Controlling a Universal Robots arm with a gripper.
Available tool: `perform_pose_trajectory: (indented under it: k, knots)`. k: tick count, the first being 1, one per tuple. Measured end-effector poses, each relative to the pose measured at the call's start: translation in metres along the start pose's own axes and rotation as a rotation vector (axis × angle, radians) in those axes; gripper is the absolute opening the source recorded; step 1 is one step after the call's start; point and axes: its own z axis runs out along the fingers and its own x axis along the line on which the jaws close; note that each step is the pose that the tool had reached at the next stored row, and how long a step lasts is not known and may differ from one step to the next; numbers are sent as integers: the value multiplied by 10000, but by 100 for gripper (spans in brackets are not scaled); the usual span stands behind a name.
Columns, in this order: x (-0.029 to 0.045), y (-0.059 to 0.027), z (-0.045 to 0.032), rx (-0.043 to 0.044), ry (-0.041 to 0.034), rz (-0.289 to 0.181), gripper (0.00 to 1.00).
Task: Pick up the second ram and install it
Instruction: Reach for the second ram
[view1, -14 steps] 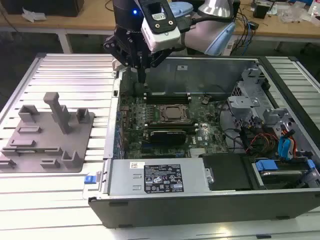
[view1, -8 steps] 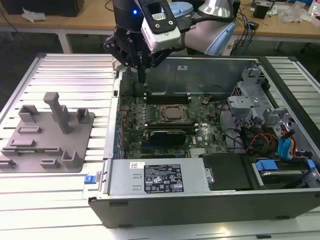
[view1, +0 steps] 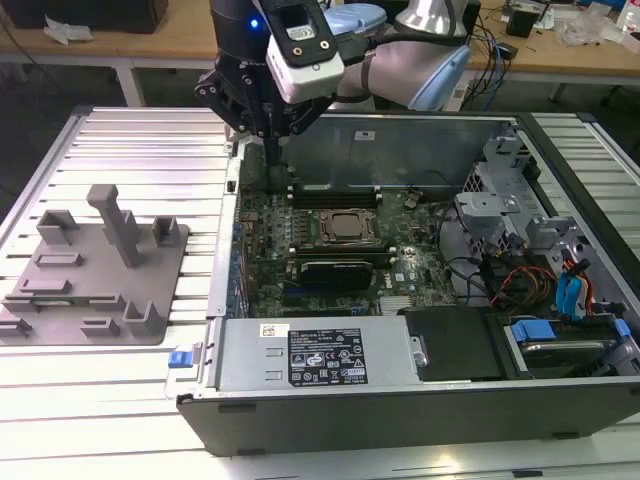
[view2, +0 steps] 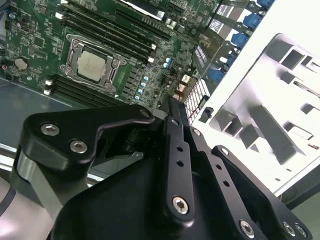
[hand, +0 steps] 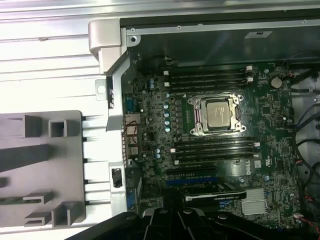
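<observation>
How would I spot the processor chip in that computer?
Look inside the open computer case at the green motherboard. Near its middle sits the processor chip in a metal frame. Unlike the long black slots either side, it is square and silver.

This is a robotics lab, or a test workshop at least. A pale blue-grey robot arm (view1: 410, 60) leans over a ribbed metal table (view1: 130, 150), and on that table sits a computer case (view1: 400, 410) with its side off, the green motherboard (view1: 330, 265) laid bare. Beside the case is a grey plastic tray (view1: 100, 290) of upright blocks. Behind, wooden workbenches (view1: 570, 58) are strewn with cables (view1: 490, 45) and small gear.
</observation>
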Motion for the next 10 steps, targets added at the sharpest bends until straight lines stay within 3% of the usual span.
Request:
perform_pose_trajectory:
  k: [10]
  knots:
    - [241, -18, -6, -1, -4, 1, 8]
